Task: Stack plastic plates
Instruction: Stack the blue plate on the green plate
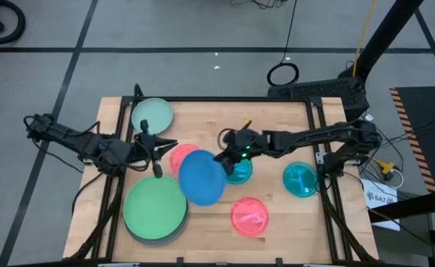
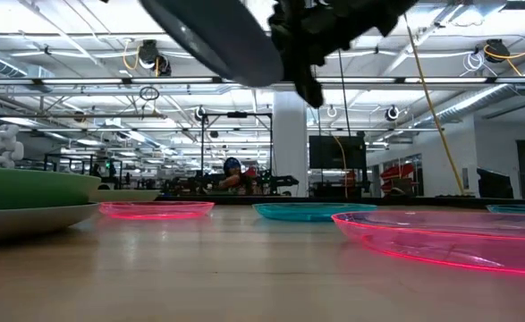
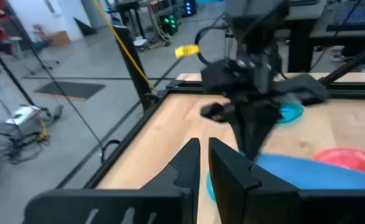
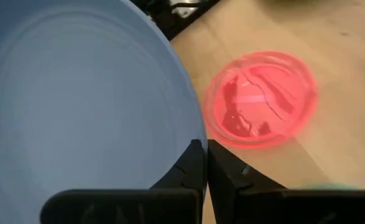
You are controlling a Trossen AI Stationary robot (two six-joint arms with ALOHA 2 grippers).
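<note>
My right gripper (image 1: 218, 158) hangs over the middle of the table, shut on the blue plate (image 1: 201, 176), which is up in the air and tilted (image 2: 210, 34). Half under it on the table lies a pink plate (image 1: 178, 157). The large green plate (image 1: 155, 208) rests on the grey plate (image 1: 158, 239) at the near left. A pale green plate (image 1: 152, 113) lies at the far left. A second pink plate (image 1: 249, 216) and two teal plates (image 1: 300, 179) (image 1: 239, 172) lie to the right. My left gripper (image 1: 164, 150) hovers left of the blue plate, fingers (image 3: 188, 165) almost together, holding nothing. My right gripper pinches the blue plate's rim (image 4: 191, 146) between its two fingers (image 4: 229, 171). It comes from the table's right, slanting down. The plate is lifted clear of the table and tilted, reaching from the fingers toward the table's near left.
Black frame rails (image 1: 322, 148) run along the table's edges. Bare wood shows at the far middle (image 1: 224, 115) and between the green plate and the pink plate near the front (image 1: 210, 222). A person shows far off in the room behind (image 2: 233, 174).
</note>
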